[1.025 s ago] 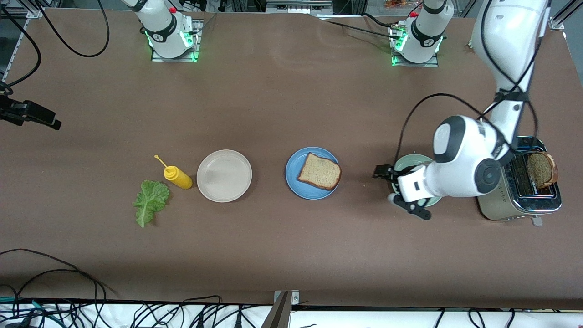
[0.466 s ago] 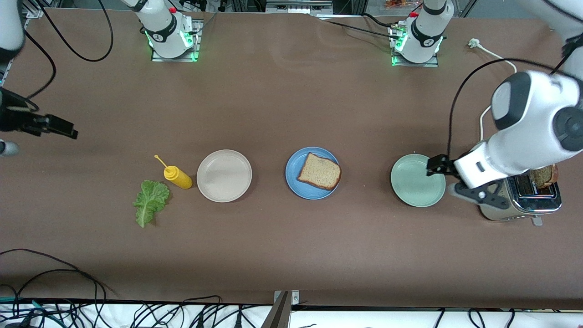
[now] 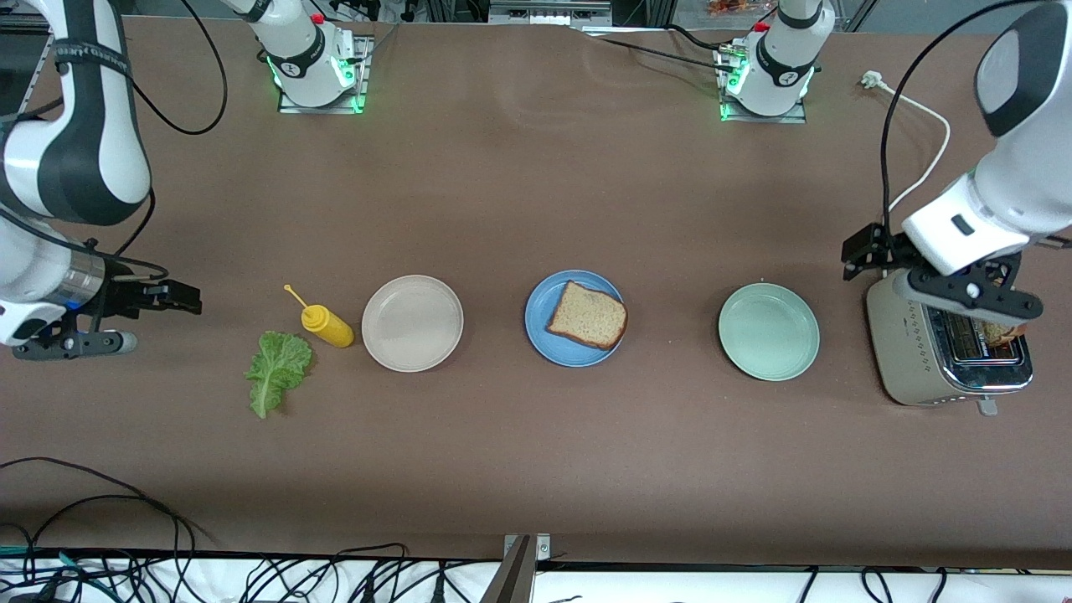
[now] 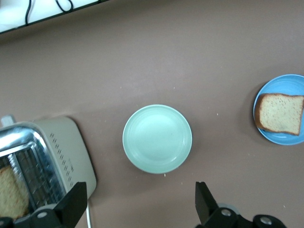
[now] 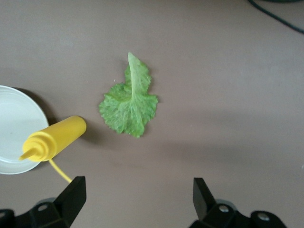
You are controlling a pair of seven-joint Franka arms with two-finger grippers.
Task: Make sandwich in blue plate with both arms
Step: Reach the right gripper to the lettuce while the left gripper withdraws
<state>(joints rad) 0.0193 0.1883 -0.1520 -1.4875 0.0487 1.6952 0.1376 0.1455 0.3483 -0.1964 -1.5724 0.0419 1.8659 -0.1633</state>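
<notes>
1. Bread slice (image 3: 588, 315), brown with a dark crust, lies flat on the blue plate (image 3: 541, 327), tilted a little and covering the half of the plate toward the left arm's end; it is seen too from the left wrist (image 4: 280, 114) on that plate (image 4: 289, 81).
2. Nearest the front camera of all lies the lettuce leaf (image 3: 275, 369), flat on the bare table toward the right arm's end, well apart from the blue plate; the right wrist view shows it ruffled and spread (image 5: 129, 100).
3. Just beside the leaf, a little farther from the camera, the yellow squeeze bottle (image 3: 327, 325) lies on its side, touching or nearly touching the rim of the beige plate (image 3: 412, 322).
4. Beige plate, blue plate and pale green plate (image 3: 768, 331) sit in a row across the table, apart from one another.
5. At the left arm's end stands the toaster (image 3: 909, 352), with a second bread slice (image 4: 12, 197) upright in its slot.
6. Left gripper (image 3: 946, 280) hangs over the toaster, its fingers (image 4: 202, 199) spread wide and holding nothing.
7. Right gripper (image 3: 126, 318) hangs over bare table at the right arm's end, near the lettuce, fingers (image 5: 202, 194) likewise wide apart and holding nothing.
</notes>
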